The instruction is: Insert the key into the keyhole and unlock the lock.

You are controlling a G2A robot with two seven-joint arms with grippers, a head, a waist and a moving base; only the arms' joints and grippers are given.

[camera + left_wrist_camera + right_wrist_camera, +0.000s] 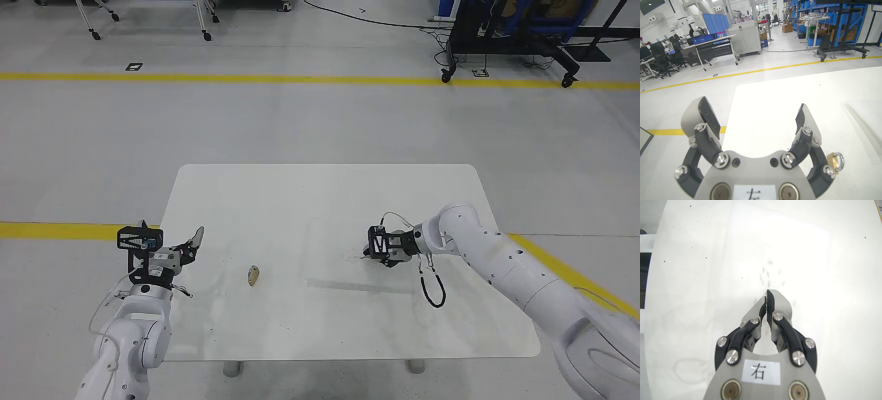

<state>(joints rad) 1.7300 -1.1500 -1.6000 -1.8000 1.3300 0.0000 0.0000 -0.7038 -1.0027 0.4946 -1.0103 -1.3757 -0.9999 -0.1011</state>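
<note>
Lock [253,275] lying on table [330,200], long axis roughly near-to-far

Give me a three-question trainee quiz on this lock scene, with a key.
1. True or false: the left gripper is open and apart from the padlock.
2. The padlock lies: A) on the table B) on the floor C) on a chair.
3. Fill in: the right gripper has its fingers ___.
Key: 1 true; 2 A; 3 shut.
</note>
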